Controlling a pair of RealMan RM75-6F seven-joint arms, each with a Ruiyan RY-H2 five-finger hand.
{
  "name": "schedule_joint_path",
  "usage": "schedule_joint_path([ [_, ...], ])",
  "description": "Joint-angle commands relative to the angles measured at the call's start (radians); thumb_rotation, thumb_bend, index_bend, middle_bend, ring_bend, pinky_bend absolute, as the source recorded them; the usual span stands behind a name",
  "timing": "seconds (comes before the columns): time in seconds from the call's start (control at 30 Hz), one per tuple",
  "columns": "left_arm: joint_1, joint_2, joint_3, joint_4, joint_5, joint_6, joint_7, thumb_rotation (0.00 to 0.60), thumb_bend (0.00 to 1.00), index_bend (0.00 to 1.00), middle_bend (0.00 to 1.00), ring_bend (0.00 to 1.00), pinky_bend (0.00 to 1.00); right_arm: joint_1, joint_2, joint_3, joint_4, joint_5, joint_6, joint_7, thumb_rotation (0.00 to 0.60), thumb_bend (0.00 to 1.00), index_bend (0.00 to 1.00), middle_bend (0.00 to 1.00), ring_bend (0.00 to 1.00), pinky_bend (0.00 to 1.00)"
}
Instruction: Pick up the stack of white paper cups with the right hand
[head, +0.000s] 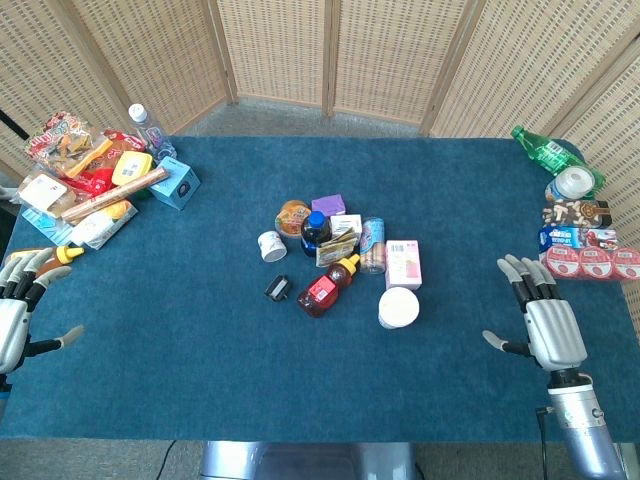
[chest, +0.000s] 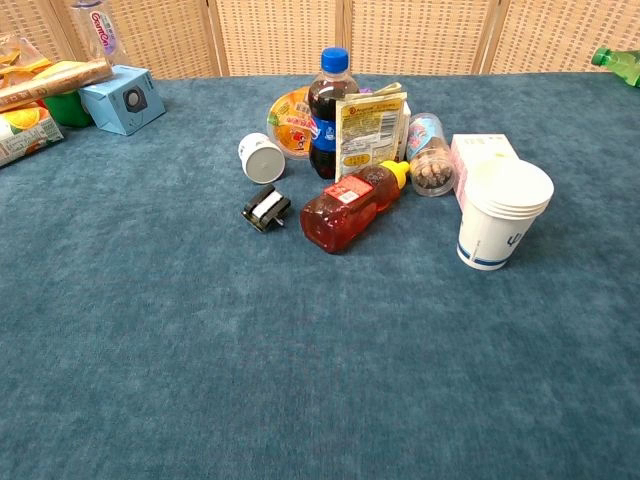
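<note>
Stack of white paper cups with blue print (chest: 502, 212) stands upright mid-table, just beside a pink carton (chest: 478, 155). We judge it light, thin-walled, crushable — take it gently around the mid-wall. Right hand (head: 548, 322) hovers near the table's right edge, fingers apart, holding nothing.

One stack of white paper cups (chest: 500, 212), two hands (head: 548, 325) (head: 14, 310)

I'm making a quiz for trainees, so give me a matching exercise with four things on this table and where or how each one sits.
1. stack of white paper cups
2. honey bottle
3. cola bottle
4. right hand

A. lying on its side
B. open, hovering near the table's right edge
C. upright, nearest the right hand
D. upright, blue cap

Pairs: 1-C, 2-A, 3-D, 4-B
</note>
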Motion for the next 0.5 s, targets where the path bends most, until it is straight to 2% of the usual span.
schedule_joint_path([
  [0.03, 0.0, -0.001, 0.0, -0.001, 0.0, 0.0, 0.001, 0.6, 0.17, 0.22, 0.0, 0.0, 0.0, 0.001, 0.002, -0.001, 0.0, 0.001, -0.004, 0.007, 0.6, 0.0, 0.0, 0.0, 0.0, 0.0],
  [0.5, 0.002, 0.002, -0.009, -0.008, -0.004, 0.011, -0.011, 0.6, 0.17, 0.22, 0.0, 0.0, 0.0, 0.031, 0.025, -0.014, -0.068, 0.011, -0.084, 0.077, 0.6, 0.0, 0.0, 0.0, 0.0, 0.0],
])
